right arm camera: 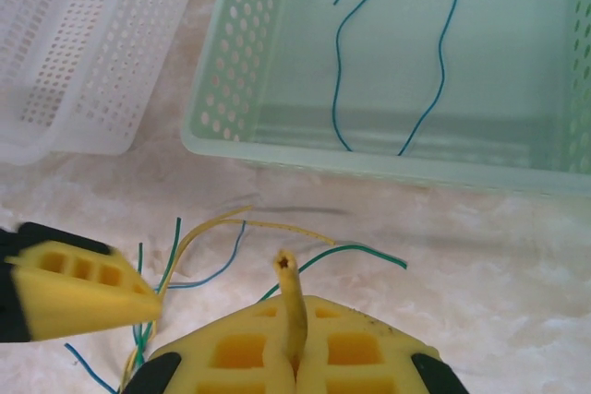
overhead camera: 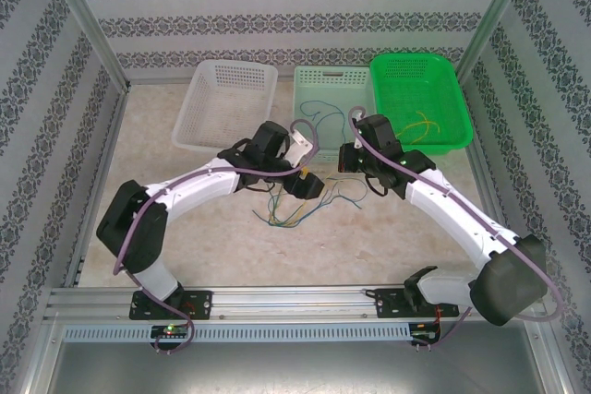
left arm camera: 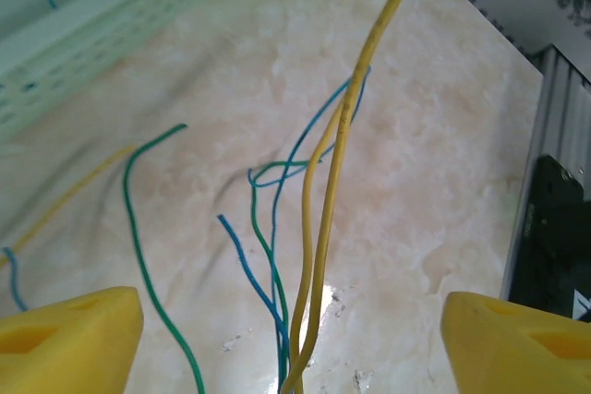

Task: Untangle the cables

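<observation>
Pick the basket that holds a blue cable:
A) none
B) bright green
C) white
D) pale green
D: in the right wrist view a blue cable lies looped on the floor of the pale green basket.

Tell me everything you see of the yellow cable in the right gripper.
The yellow cable is a thin, flexible, plastic-looking wire. Its cut end pokes up from the right gripper's shut fingers. It slants down over the tabletop, two strands side by side, between the left gripper's open fingers, touching neither, beside a blue cable and a green cable.
</observation>
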Controlling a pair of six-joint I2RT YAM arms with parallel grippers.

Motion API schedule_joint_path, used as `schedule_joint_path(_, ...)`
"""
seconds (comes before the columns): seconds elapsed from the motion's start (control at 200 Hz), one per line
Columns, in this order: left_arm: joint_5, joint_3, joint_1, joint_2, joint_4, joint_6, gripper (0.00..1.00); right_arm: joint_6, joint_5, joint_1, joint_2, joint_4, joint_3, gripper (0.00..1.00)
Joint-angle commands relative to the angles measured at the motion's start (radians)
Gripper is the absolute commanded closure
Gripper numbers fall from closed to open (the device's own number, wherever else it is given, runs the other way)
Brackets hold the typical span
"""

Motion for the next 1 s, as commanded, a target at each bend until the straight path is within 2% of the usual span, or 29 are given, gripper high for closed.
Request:
schedule_joint_path(0.0, 0.094, 0.051, -0.013, 0.036, 0.003, 0.029, 0.20, -0.018, -0.024, 0.010, 0.003, 0.005, 0.033, 0.96)
schedule_joint_path(0.1, 0.101, 0.067, -0.014, 0.056, -0.004, 0.033, 0.29, -0.017, -0.035, 0.009, 0.008, 0.009, 0.035, 0.96)
schedule_joint_path(0.265, 0.086, 0.081, -0.014, 0.074, -0.004, 0.029, 0.72, -0.020, -0.042, 0.010, 0.010, 0.010, 0.035, 0.95)
schedule_joint_path(0.39, 0.080, 0.081, -0.014, 0.076, 0.009, 0.020, 0.87, -0.022, -0.039, 0.005, 0.011, 0.001, 0.025, 0.95)
schedule_joint_path(0.49, 0.074, 0.082, -0.013, 0.079, 0.015, 0.012, 0.91, -0.021, -0.041, 0.001, 0.010, -0.005, 0.017, 0.94)
schedule_joint_path(0.57, 0.063, 0.081, -0.014, 0.080, 0.021, 0.004, 1.00, -0.019, -0.041, -0.002, 0.009, -0.012, 0.017, 0.91)
schedule_joint_path(0.664, 0.063, 0.083, -0.014, 0.083, 0.029, -0.001, 1.00, -0.014, -0.042, -0.003, 0.004, -0.011, 0.018, 0.86)
schedule_joint_path(0.704, 0.056, 0.086, -0.013, 0.085, 0.033, -0.008, 1.00, -0.011, -0.043, -0.003, 0.001, -0.013, 0.019, 0.73)
schedule_joint_path(0.774, 0.029, 0.087, -0.014, 0.082, 0.045, -0.025, 1.00, -0.002, -0.027, -0.003, -0.008, -0.021, 0.015, 0.35)
schedule_joint_path(0.799, 0.015, 0.086, -0.014, 0.080, 0.051, -0.031, 1.00, 0.004, -0.014, -0.003, -0.013, -0.025, 0.010, 0.29)
schedule_joint_path(0.929, -0.061, 0.068, -0.014, 0.048, 0.105, -0.077, 1.00, 0.075, 0.049, -0.006, -0.079, -0.005, -0.079, 0.28)
schedule_joint_path(0.994, -0.080, 0.064, -0.013, 0.036, 0.125, -0.096, 1.00, 0.124, 0.037, -0.012, -0.120, 0.030, -0.136, 0.32)
